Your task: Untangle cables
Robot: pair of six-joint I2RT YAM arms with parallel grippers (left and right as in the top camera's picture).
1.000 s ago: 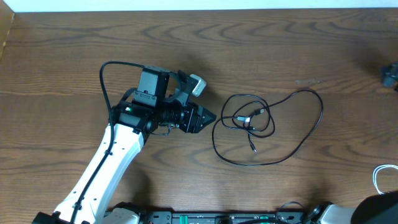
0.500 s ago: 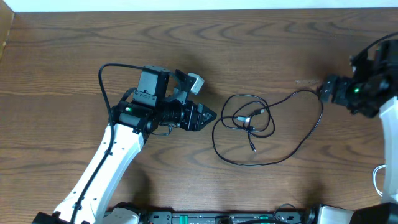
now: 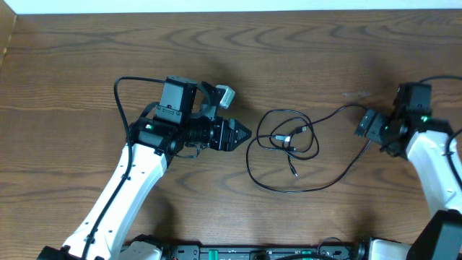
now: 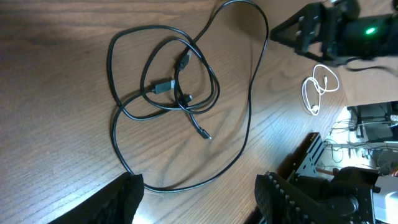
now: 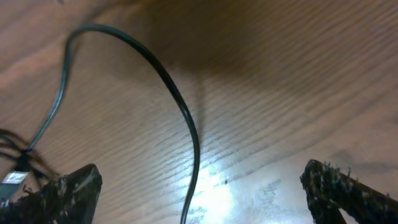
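Observation:
The black cable [image 3: 289, 141] lies on the wooden table in tangled small loops with a silver plug end [image 3: 280, 137], and one wide loop sweeps right. It also shows in the left wrist view [image 4: 168, 87]. My left gripper [image 3: 245, 135] is open and empty, just left of the tangle, with its fingers wide apart in the left wrist view [image 4: 199, 199]. My right gripper [image 3: 363, 126] is open at the wide loop's right end. In the right wrist view [image 5: 205, 183] the cable strand [image 5: 180, 106] runs between its fingers, not pinched. A white cable [image 4: 317, 87] lies coiled far right, hidden in the overhead view.
The wooden table [image 3: 231, 65] ends at a white strip along the back. In the left wrist view the table's near edge and robot base hardware [image 4: 367, 124] lie beyond the white cable. My left arm's own thick black wire [image 3: 123, 94] arcs above its wrist.
My right arm has come in from the right edge and moved down and left to the wide loop of the black cable. My left arm has barely moved. The cable lies as before.

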